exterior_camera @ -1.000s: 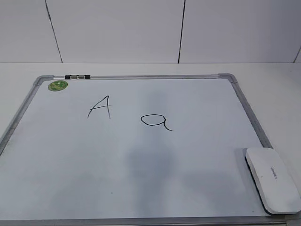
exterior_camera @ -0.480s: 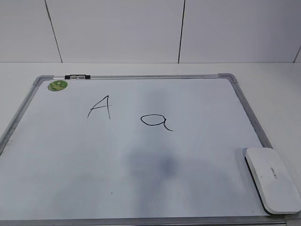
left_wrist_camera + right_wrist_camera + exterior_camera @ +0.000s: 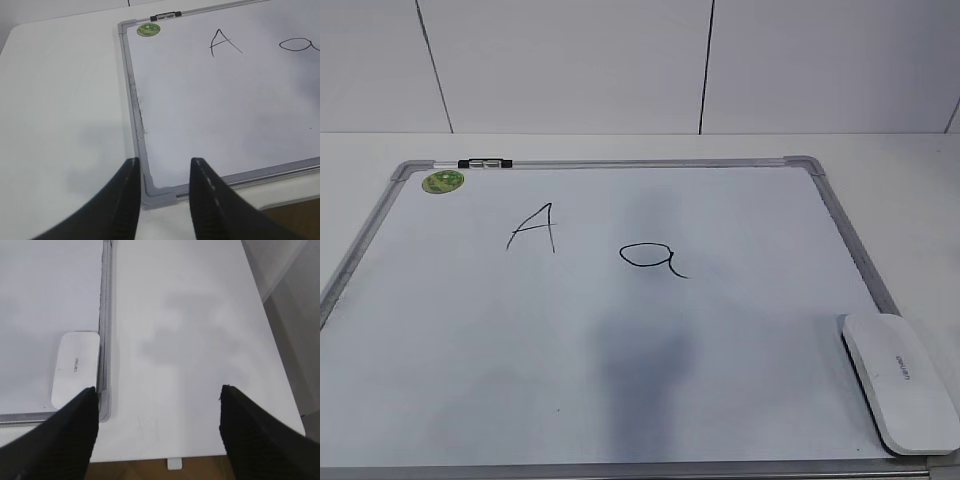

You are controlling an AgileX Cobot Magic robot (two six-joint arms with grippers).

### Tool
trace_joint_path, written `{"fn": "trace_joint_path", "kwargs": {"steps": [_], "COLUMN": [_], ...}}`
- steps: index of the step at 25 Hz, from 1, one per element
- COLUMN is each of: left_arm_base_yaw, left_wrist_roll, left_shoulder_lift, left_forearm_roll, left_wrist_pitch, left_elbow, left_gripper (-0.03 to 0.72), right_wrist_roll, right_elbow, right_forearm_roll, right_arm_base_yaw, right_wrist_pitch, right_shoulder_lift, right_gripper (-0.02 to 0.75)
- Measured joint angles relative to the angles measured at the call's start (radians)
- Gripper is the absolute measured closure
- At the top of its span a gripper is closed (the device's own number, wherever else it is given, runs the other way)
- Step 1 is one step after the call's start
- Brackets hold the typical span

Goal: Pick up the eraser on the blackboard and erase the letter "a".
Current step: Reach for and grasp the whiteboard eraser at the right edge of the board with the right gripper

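The eraser (image 3: 898,382) is lying flat at the lower right of the blackboard (image 3: 620,400), just inside its frame. The letter "a" (image 3: 653,258) is sitting near the middle, right of a capital "A" (image 3: 532,228). The left gripper (image 3: 161,172) is hovering narrowly parted over the board's corner — empty. The right gripper (image 3: 157,400) is gaping wide beside the eraser — holding nothing.

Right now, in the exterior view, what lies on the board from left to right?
Green sticker → black-and-silver clip → capital "A" → lowercase "a" → eraser, at the blackboard's near right corner.
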Motion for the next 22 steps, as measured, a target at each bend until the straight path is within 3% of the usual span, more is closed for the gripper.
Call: {"fn": "trace_joint_path", "kwargs": {"steps": [5,14,22], "left_arm_base_yaw": [0.000,0.000,0.000], "left_wrist_roll": [0.000,0.000,0.000], "left_shoulder_lift": [0.000,0.000,0.000], "left_forearm_roll": [0.000,0.000,0.000], "left_wrist_pitch": [0.000,0.000,0.000], "left_elbow": [0.000,0.000,0.000], "left_gripper": [0.452,0.452,0.452], "right_wrist_roll": [0.053,0.063,0.044], "right_elbow": [-0.002,-0.002,-0.002], "right_forearm_roll": [0.022,0.190,0.240], "right_arm_base_yaw": [0.000,0.000,0.000], "right_wrist_pitch": [0.000,0.000,-0.002], "right_shoulder_lift": [0.103,0.275,0.411], "right_gripper": [0.149,0.149,0.149]}}
